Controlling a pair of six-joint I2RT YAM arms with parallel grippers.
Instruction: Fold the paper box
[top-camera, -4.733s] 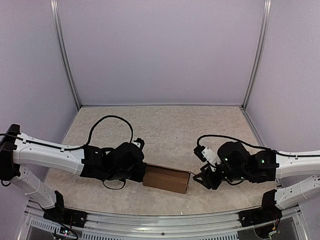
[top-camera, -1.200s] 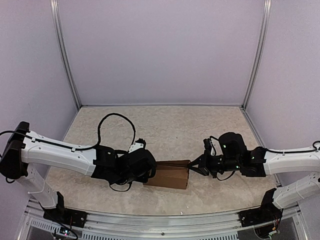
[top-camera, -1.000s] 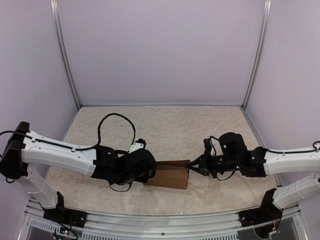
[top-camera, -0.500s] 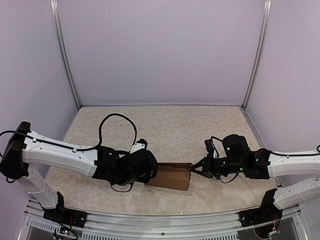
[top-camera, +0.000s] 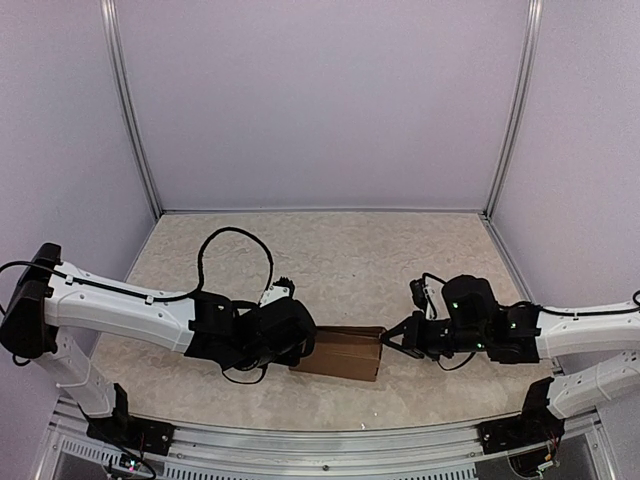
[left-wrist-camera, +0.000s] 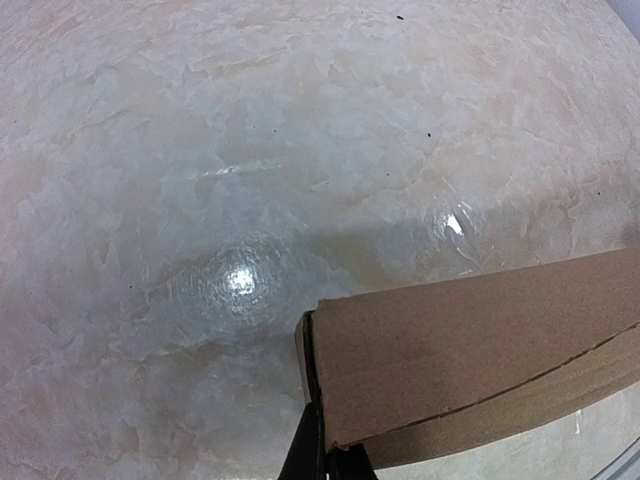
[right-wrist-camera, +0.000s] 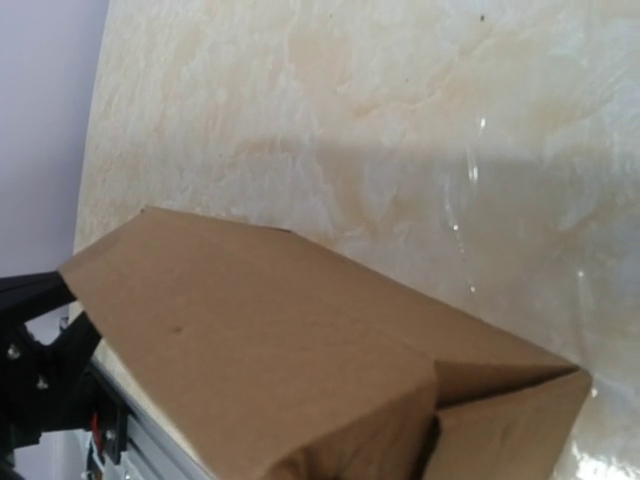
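Observation:
The paper box (top-camera: 340, 352) is a small plain brown carton lying on its side near the table's front edge. My left gripper (top-camera: 308, 345) is at its left end. In the left wrist view its black fingertips (left-wrist-camera: 314, 452) are pressed together at the carton's (left-wrist-camera: 480, 340) near left corner, on the thin end flap. My right gripper (top-camera: 386, 341) points its tips at the box's right end and touches it. The right wrist view is filled by the carton (right-wrist-camera: 260, 340), with a folded end flap (right-wrist-camera: 510, 415) at lower right; my own fingers are hidden there.
The beige mottled table (top-camera: 340, 260) is enclosed by lilac walls at the back and sides. A metal rail (top-camera: 320, 440) runs along the front edge just below the box. Black cables loop over both arms.
Over several seconds both grippers have closed in on the box's ends. In the last second my right gripper has slid slightly nearer and the box's right end has dropped a little.

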